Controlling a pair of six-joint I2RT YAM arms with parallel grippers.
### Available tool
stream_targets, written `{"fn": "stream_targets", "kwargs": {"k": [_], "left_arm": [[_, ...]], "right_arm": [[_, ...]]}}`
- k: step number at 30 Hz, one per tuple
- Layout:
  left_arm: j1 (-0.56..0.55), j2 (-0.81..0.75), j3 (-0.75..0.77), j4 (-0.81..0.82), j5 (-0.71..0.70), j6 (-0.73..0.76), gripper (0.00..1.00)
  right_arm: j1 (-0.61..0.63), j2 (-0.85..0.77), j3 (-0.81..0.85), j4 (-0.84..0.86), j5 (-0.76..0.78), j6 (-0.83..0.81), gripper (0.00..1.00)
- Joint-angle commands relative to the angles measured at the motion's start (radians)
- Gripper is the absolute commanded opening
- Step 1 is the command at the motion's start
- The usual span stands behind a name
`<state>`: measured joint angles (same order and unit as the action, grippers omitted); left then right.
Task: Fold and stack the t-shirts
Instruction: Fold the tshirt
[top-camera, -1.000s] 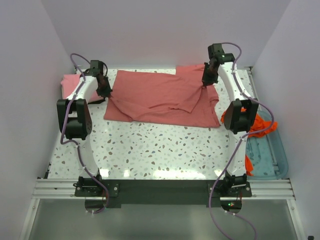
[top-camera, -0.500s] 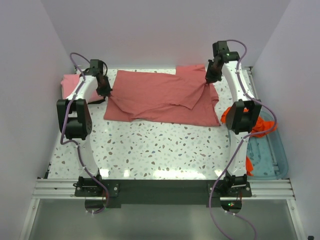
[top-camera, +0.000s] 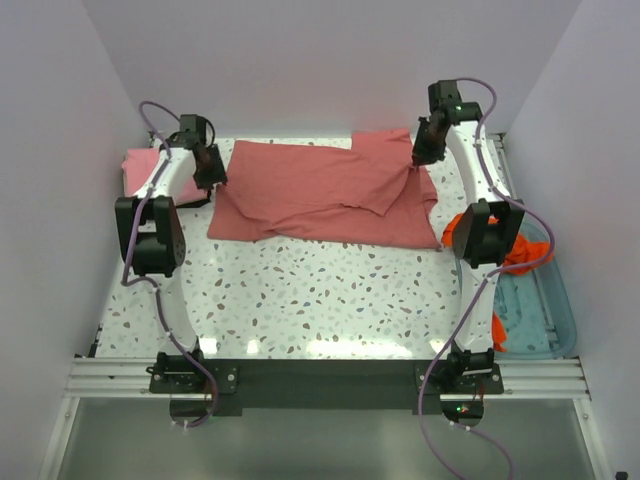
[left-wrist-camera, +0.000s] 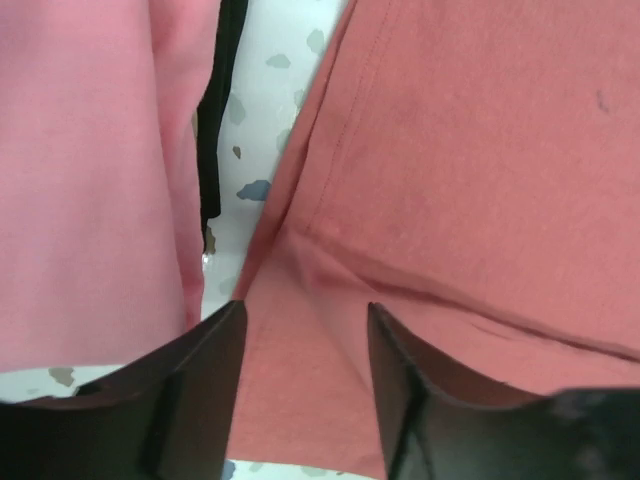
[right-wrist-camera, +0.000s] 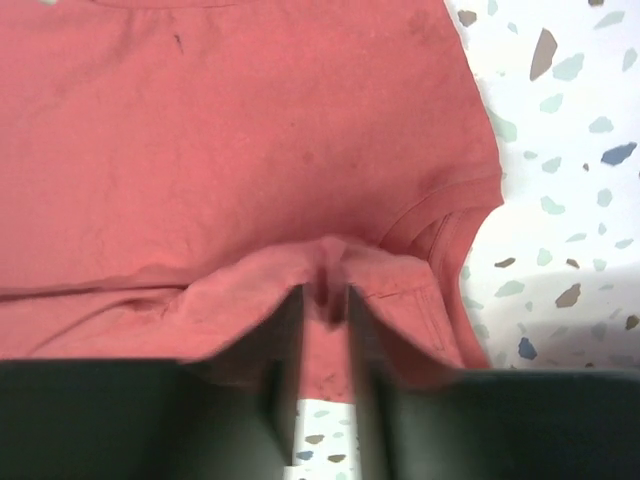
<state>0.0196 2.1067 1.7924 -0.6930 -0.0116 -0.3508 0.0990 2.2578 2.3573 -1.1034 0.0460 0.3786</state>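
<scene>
The dusty rose-red t-shirt (top-camera: 320, 195) lies spread across the back of the table, its right part folded over itself. My left gripper (top-camera: 212, 172) stands at its left edge, open, with cloth (left-wrist-camera: 470, 150) lying flat under the parted fingers (left-wrist-camera: 190, 390). My right gripper (top-camera: 421, 152) is at the shirt's back right corner by a sleeve (right-wrist-camera: 440, 215). Its jaws are parted a little, and a raised ridge of cloth (right-wrist-camera: 328, 268) stands between the tips. The lighter pink t-shirt (top-camera: 140, 165) lies folded at the far left (left-wrist-camera: 90, 180). The orange t-shirt (top-camera: 515, 250) hangs over the tray.
A pale blue see-through tray (top-camera: 545, 315) sits at the right edge of the table. A black strip (left-wrist-camera: 212, 140) lies between the pink and rose-red shirts. Speckled tabletop (top-camera: 320, 300) shows in front of the shirt. White walls close in the back and sides.
Both grippers' jaws have parted on the rose-red shirt's edges. The right gripper first moved slightly back and right, drawing the right corner with it.
</scene>
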Motion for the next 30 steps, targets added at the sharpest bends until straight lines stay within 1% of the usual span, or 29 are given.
{"fn": "stream_targets", "kwargs": {"k": [1,2,3,5,7,8,9,10,11,13,14,17,20,22,23,30], "left_arm": [[0.011,0.015,0.044,0.016,0.032,-0.014,0.61],[0.011,0.010,0.027,0.023,0.032,-0.014,0.72],[0.011,-0.013,0.015,0.044,0.033,-0.014,0.86],[0.009,-0.065,-0.042,0.067,0.032,-0.011,0.93],[0.009,-0.105,-0.092,0.099,0.032,-0.001,0.93],[0.009,-0.150,-0.155,0.107,0.029,0.004,0.93],[0.009,-0.174,-0.189,0.116,0.024,0.007,0.93],[0.008,-0.200,-0.264,0.122,0.019,0.012,0.93],[0.008,-0.249,-0.302,0.128,0.015,0.016,0.91],[0.008,-0.293,-0.379,0.156,0.015,0.025,0.89],[0.008,-0.333,-0.442,0.170,-0.011,0.027,0.87],[0.009,-0.376,-0.525,0.187,-0.037,0.039,0.85],[0.008,-0.383,-0.557,0.199,-0.042,0.046,0.81],[0.009,-0.375,-0.565,0.213,-0.047,0.046,0.79],[0.008,-0.366,-0.574,0.230,-0.053,0.047,0.76],[0.009,-0.310,-0.568,0.266,-0.056,0.052,0.68]], "right_arm": [[-0.005,0.008,0.074,0.008,-0.043,-0.007,0.33],[-0.007,0.011,0.089,0.005,-0.044,-0.010,0.55],[-0.005,0.008,0.092,0.005,-0.043,-0.013,0.68],[-0.007,-0.009,0.071,0.004,-0.044,-0.026,0.82],[-0.005,-0.064,0.019,0.010,-0.041,-0.041,0.84],[-0.005,-0.088,-0.066,0.014,-0.037,-0.046,0.84],[-0.005,-0.149,-0.119,0.034,-0.037,-0.047,0.84],[-0.005,-0.183,-0.235,0.046,-0.041,-0.053,0.82],[-0.005,-0.216,-0.295,0.060,-0.043,-0.056,0.82],[-0.005,-0.314,-0.415,0.106,-0.043,-0.067,0.81],[-0.005,-0.346,-0.517,0.118,-0.038,-0.072,0.80],[-0.005,-0.418,-0.656,0.152,-0.034,-0.081,0.78],[-0.005,-0.437,-0.723,0.178,-0.035,-0.076,0.75],[-0.005,-0.431,-0.737,0.192,-0.040,-0.069,0.73],[-0.007,-0.423,-0.751,0.200,-0.038,-0.064,0.71],[-0.005,-0.357,-0.770,0.244,-0.023,-0.069,0.67]]}}
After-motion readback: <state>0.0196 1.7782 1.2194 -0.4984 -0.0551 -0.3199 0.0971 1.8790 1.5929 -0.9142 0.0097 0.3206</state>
